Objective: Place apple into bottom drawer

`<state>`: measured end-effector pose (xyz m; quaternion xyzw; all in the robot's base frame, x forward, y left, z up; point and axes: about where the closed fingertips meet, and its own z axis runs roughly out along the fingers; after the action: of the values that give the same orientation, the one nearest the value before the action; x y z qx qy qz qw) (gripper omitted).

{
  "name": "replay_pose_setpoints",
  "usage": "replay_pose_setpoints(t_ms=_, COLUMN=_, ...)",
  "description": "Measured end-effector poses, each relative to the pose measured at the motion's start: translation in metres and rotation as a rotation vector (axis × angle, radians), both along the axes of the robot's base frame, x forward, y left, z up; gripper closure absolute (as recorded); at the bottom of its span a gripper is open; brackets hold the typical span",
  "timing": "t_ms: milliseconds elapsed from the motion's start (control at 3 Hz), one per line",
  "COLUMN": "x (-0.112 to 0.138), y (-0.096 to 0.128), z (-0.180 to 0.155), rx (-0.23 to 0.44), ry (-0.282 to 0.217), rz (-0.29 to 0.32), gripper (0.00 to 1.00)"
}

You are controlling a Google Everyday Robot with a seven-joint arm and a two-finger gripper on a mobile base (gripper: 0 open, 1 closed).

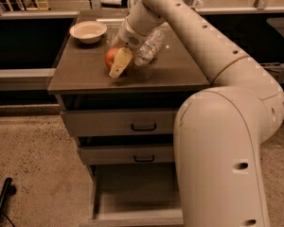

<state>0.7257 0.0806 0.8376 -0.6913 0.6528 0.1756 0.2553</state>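
Note:
The apple [110,57], red-orange, sits on the brown top of the cabinet [85,77], left of centre. My gripper [117,64] reaches down from the long white arm and is right at the apple, covering its right side. The apple rests on the cabinet top. The bottom drawer [132,198] is pulled open below, showing a bare grey floor. My arm's large white base hides its right part.
A white bowl [88,31] stands at the back left of the cabinet top. A clear plastic bottle [149,47] lies just right of the gripper. The two upper drawers [118,123] with black handles are closed. A black rod [2,203] lies on the floor at lower left.

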Motion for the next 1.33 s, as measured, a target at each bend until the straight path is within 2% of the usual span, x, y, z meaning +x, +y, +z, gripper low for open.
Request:
replay_pose_setpoints(t_ms=333, x=-0.001, y=0.000, z=-0.004, rx=0.005, ry=-0.007, rz=0.003, gripper=0.42)
replay_pose_setpoints(t_ms=667, x=-0.006, y=-0.003, z=0.000, rx=0.045, ry=-0.032, rz=0.024, gripper=0.65)
replay_pose_setpoints(t_ms=1000, x=-0.023, y=-0.014, z=0.022, rx=0.131, ry=-0.131, rz=0.075, gripper=0.88)
replay_pose_setpoints(t_ms=1333, x=-0.062, y=-0.023, z=0.053, rx=0.247, ry=-0.286, rz=0.152, gripper=1.00)
